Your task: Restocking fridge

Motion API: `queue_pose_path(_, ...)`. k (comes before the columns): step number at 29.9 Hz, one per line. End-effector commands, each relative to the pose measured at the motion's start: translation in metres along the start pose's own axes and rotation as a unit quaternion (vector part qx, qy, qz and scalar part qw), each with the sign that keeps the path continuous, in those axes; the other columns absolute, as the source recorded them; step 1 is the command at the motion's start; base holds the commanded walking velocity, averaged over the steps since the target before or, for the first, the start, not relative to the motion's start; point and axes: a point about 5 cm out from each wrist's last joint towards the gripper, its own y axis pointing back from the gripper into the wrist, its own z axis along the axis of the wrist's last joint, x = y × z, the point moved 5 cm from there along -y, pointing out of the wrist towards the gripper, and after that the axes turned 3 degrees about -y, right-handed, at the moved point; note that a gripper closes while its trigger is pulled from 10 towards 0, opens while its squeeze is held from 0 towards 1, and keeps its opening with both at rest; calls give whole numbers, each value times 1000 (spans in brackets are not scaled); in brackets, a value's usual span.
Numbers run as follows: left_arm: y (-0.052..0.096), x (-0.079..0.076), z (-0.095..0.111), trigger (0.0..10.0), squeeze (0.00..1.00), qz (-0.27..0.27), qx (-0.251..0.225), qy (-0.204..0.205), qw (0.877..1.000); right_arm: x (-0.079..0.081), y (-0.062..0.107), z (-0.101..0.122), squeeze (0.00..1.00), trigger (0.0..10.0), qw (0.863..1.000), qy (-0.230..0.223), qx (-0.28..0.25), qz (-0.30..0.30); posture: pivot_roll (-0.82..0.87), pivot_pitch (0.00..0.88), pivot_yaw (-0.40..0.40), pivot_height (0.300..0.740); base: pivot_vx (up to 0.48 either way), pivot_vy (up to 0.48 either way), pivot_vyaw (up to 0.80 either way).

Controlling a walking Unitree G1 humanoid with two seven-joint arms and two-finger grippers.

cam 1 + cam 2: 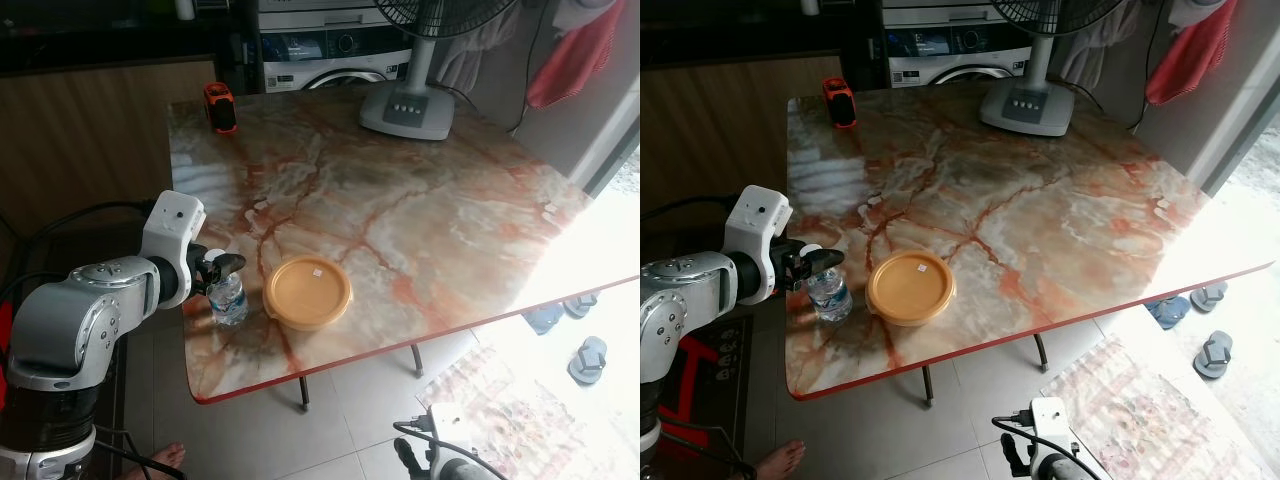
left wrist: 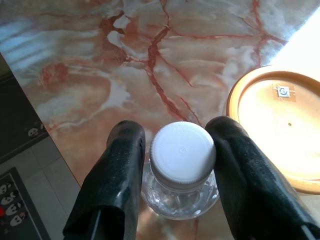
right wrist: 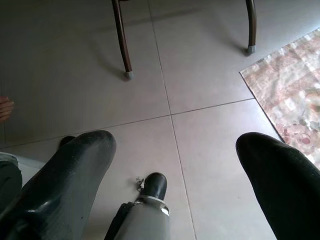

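Closing on the bottle

Our left pincer [image 2: 182, 165] straddles the water bottle [image 2: 181, 170] cap, not yet gripping; a high pinch could tip it off the table [image 1: 420, 200] edge.

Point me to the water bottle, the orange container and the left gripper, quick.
water bottle [image 2: 182, 152], left wrist view, on its white cap.
orange container [image 1: 308, 291], left eye view, middle of its lid.
left gripper [image 2: 175, 172], left wrist view, midway between its fingertips, which flank the bottle's cap.
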Motion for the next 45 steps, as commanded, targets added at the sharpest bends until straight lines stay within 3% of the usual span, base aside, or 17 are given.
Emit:
queue_pose_path(1,1,-4,2,0,0,-6,0,-14,1000,-1,0,-1,0,10000,1000,7,3,-3,176,33,-67,740,0,0,0)
queue_pose_path(19,0,-9,-5,0,0,-15,14,-12,1000,7,-2,-1,0,10000,1000,11,5,0,170,38,-67,740,0,0,0)
queue_pose_path(27,3,10,-1,0,0,48,16,-46,998,6,-2,-1,0,10000,1000,8,5,-1,174,36,-67,740,0,0,0)
queue_pose_path(35,8,29,32,0,0,134,-89,-47,986,3,-1,0,0,10000,1000,2,3,-8,172,36,-65,740,0,0,0)
queue_pose_path(37,9,30,34,0,0,141,-96,-50,984,3,-1,0,0,10000,1000,1,3,-9,172,36,-65,740,0,0,0)
queue_pose_path(39,16,35,50,0,0,185,-159,-61,968,-4,0,-1,0,10000,1000,-1,3,-13,167,36,-66,740,0,0,0)
queue_pose_path(40,16,35,50,0,0,185,-159,-61,968,-4,0,-1,0,10000,1000,-1,3,-13,167,36,-66,740,0,0,0)
queue_pose_path(41,21,34,58,2824,0,196,-195,-64,959,-6,1,-2,0,10000,1000,-3,3,-14,168,36,-66,740,0,0,0)
queue_pose_path(42,22,32,61,10000,0,199,-212,-68,954,-7,1,-2,0,10000,1000,-4,4,-16,172,37,-66,740,0,0,0)
queue_pose_path(45,30,26,69,10000,0,226,-273,-87,931,-9,2,-3,0,10000,1000,-11,4,-20,161,36,-63,740,0,0,0)
